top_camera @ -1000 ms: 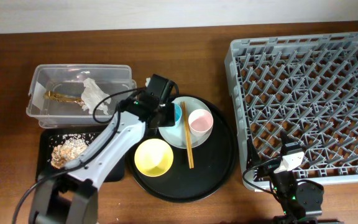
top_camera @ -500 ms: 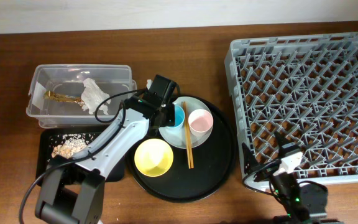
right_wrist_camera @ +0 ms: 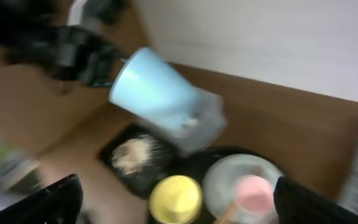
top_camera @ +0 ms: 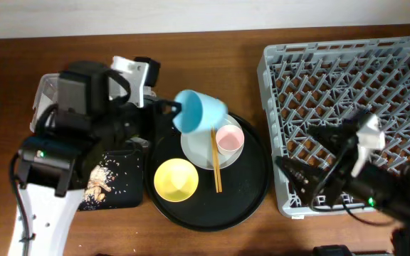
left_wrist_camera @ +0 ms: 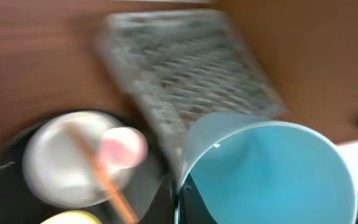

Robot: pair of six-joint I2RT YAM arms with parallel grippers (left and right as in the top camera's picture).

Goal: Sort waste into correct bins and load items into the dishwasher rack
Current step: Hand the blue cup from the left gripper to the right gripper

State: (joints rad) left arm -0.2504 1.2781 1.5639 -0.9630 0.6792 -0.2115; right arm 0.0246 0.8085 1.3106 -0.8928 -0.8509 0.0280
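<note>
1. Lt-blue cup (top_camera: 201,112): held off bench, tilted, gripped by left tool (top_camera: 177,111), above plate's rear edge.
2. White cup, pink inside (top_camera: 229,139): stood upright on plate, R side.
3. Plate, pale grey-green (top_camera: 194,148): lay flat on round black tray (top_camera: 255,192).
4. Chopsticks, brown wood (top_camera: 215,162): pair lay across plate, front ends on tray.
5. Yellow bowl (top_camera: 176,179): upright, empty, on tray, front-L of plate.
6. Rack, grey, pegged (top_camera: 347,114): sat R of tray, nothing in it.
7. Flat black tray (top_camera: 130,195): held beige scraps (top_camera: 109,178).
8. Clear tub (top_camera: 41,96): mostly hidden, contents not seen.
</note>
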